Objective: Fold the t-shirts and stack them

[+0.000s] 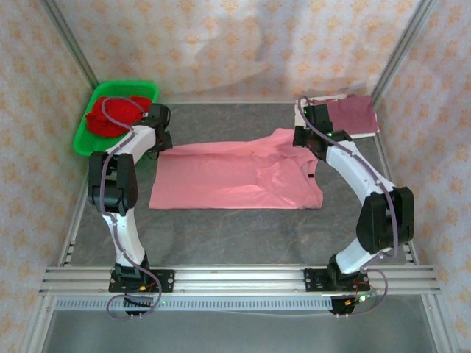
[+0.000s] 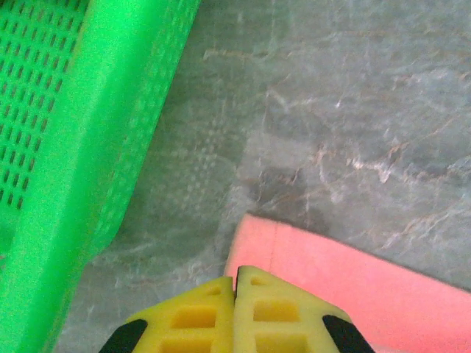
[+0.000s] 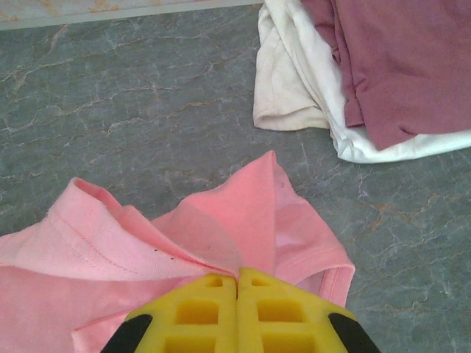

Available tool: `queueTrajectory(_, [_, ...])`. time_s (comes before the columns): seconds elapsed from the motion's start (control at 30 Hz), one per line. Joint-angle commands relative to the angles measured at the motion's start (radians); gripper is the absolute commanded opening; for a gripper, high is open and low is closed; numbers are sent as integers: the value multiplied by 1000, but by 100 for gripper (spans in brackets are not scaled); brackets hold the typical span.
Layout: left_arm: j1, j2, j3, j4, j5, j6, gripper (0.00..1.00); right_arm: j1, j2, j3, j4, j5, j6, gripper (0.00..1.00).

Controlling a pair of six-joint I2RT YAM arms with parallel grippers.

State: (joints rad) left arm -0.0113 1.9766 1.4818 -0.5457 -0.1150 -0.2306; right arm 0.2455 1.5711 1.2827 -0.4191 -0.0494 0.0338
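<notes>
Top external: pink t-shirt (image 1: 235, 176) lies flat just right of the green basket (image 1: 82, 140), long axis running straight away from it, sleeve end farthest. Left gripper (image 2: 235, 273) has its fingers together at the basket-side corner. Right gripper (image 3: 237, 273) is clamped on bunched fabric at the far end.

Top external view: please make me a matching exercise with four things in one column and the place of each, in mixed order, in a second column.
Things
1. pink t-shirt
2. red t-shirt
3. maroon t-shirt
4. green basket

Places
A. far left corner of the table
B. on the off-white t-shirt, far right
C. spread across the table's middle
D. inside the green basket

Pairs: 1-C, 2-D, 3-B, 4-A
</notes>
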Motion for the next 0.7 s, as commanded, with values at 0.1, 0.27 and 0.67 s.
queueTrajectory(0.1, [1, -99, -48, 19, -58, -24, 0, -4, -65, -58, 37, -20, 37, 0])
queueTrajectory(0.27, [1, -96, -62, 15, -83, -11, 0, -3, -99, -91, 47, -2, 37, 0])
queueTrajectory(0.67, [1, -32, 25, -8, -50, -6, 0, -3, -40, -19, 156, 0, -50, 0])
